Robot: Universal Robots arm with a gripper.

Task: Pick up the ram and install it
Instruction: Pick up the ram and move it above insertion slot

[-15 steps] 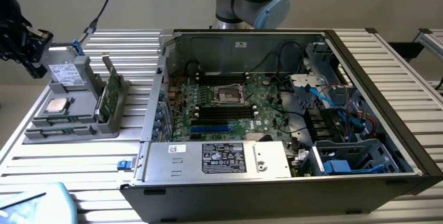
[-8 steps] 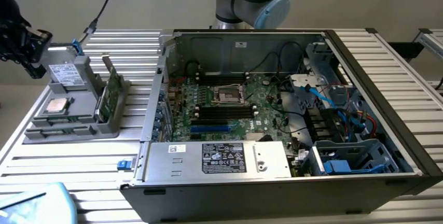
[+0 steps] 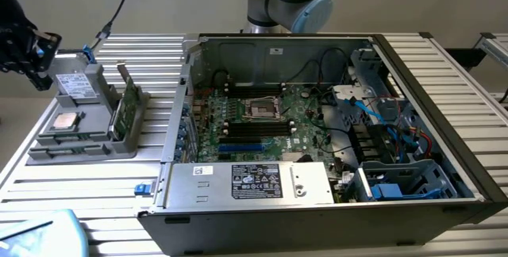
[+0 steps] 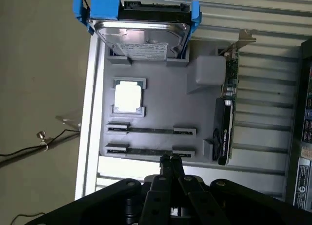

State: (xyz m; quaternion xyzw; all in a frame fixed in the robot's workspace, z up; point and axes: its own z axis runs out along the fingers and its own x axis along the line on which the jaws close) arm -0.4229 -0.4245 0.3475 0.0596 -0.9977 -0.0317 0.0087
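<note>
A grey holder tray lies on the slatted table. Two thin dark strips seen edge-on stand in its long holders, one behind the other. They look like ram sticks, though their faces are hidden. My gripper hangs above the tray's near edge, high over the nearer strip, with its fingertips pressed together and nothing between them. In the exterior view the gripper is at the far left, above the tray's back corner. The open computer case holds the green motherboard with its black slots.
The tray also carries a hard drive in a blue caddy, a silver processor and an upright graphics card. The case's power supply and cables crowd its front and the exterior view's right. A blue-white object lies at the table's front left.
</note>
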